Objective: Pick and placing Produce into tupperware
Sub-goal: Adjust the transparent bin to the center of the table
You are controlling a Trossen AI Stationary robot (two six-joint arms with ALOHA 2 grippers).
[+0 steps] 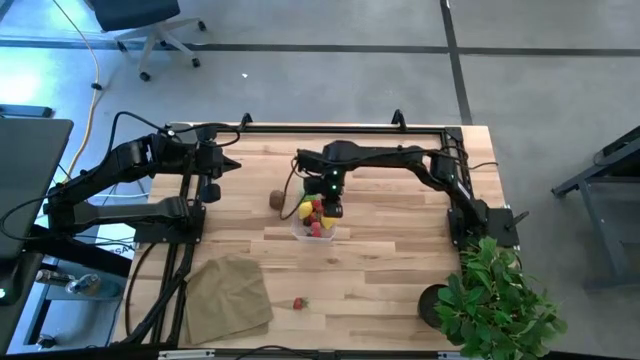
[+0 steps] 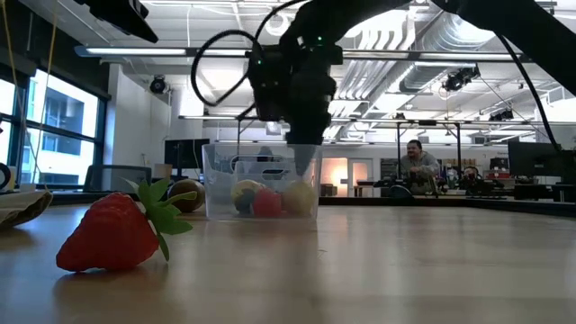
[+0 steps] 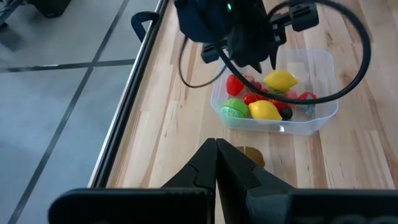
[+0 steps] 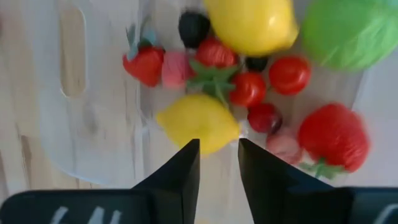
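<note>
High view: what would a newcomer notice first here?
The right gripper hangs over the clear tub mid-table, which is already heaped with lemons, a green ball and red berries. One strawberry lies alone near the front edge, beside the tan cloth.

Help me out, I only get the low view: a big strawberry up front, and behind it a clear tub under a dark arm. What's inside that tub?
Observer: Two lemons, a green ball and several small red berries; the left wrist view looks right into the tub.
Operator: Is the arm above it holding anything?
Observer: No. In the right wrist view the right gripper hangs over the tub with its fingers a little apart and nothing between them.
Operator: Is there a second arm?
Observer: Yes. The high view shows the left gripper shut, waiting over the table's left side, away from the tub.
</note>
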